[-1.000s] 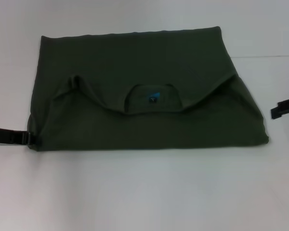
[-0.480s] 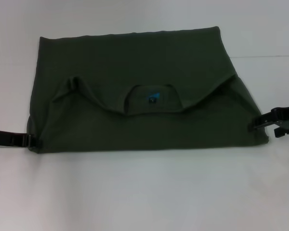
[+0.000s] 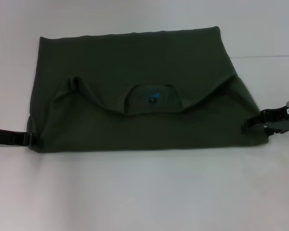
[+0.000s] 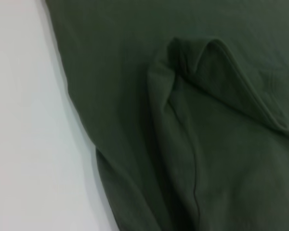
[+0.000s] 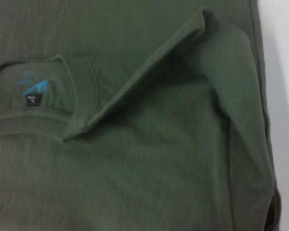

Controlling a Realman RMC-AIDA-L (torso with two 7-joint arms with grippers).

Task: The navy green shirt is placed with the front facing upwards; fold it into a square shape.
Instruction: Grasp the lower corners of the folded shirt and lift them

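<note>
The dark green shirt [image 3: 135, 62] lies on the white table, its far part folded toward me so the collar and blue neck label [image 3: 152, 98] face up at the middle. My left gripper [image 3: 31, 140] rests at the shirt's near-left corner, touching the cloth edge. At the near-right corner my right gripper [image 3: 255, 126] is open, with one finger lying over the cloth. In the left wrist view the shirt [image 4: 207, 144] shows a raised sleeve fold. In the right wrist view the shirt [image 5: 135, 168] shows its collar, the label [image 5: 33, 91] and a diagonal fold.
The white table [image 3: 144, 192] stretches bare in front of the shirt and along both sides. A faint seam line in the tabletop runs off to the far right [image 3: 269, 56].
My right gripper has come in from the right edge and moved left onto the shirt's near-right corner. The left gripper and the shirt have stayed in place.
</note>
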